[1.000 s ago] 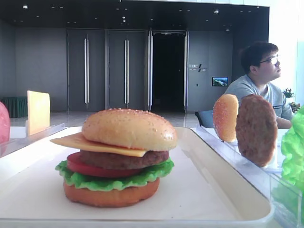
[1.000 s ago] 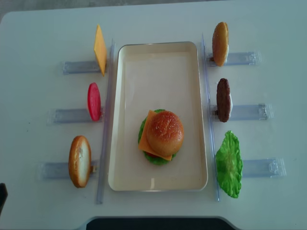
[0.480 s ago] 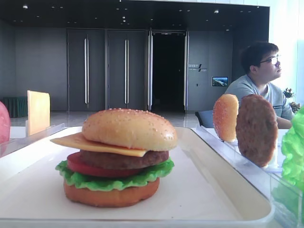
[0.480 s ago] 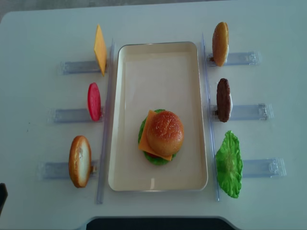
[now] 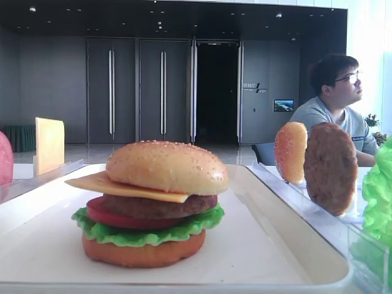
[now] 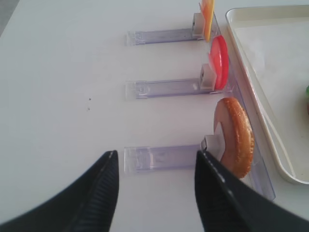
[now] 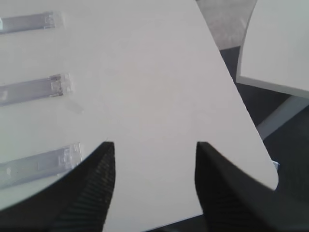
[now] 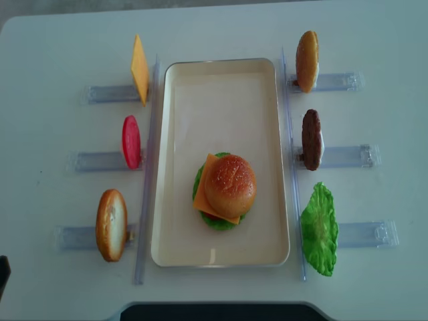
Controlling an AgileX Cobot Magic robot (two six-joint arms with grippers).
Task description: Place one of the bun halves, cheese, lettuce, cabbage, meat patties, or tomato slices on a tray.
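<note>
So the big white rectangular tray (image 8: 221,254) with the low rim holds one stacked toy burger, sitting toward its near end. From the bottom: flat orange-brown bottom bun (image 5: 144,251), frilly bright green plastic lettuce (image 5: 144,229), glossy red tomato slice (image 5: 107,215), rough dark-brown patty (image 5: 162,205), square yellow-orange cheese slice (image 5: 122,187) poking out past the bun, and the domed golden-tan sesame top bun (image 8: 230,185) capping it. The far half of the tray is bare.

Clear plastic racks (image 8: 361,234) line both long sides of the tray. Left of it, near to far: an upright tan bun half (image 8: 110,225), a red tomato disc (image 8: 131,142), a yellow-orange cheese square (image 8: 139,68). Right of it, near to far: a green ruffled lettuce leaf (image 8: 319,229), a brown patty (image 8: 311,139), a more orange bun half (image 8: 307,60).

Left gripper (image 6: 154,159) hangs spread with nothing in it, left of the tray near the tan bun half's rack. Right gripper (image 7: 154,150) is also spread and empty, out over the white table's edge (image 7: 241,111), well away from the burger.
</note>
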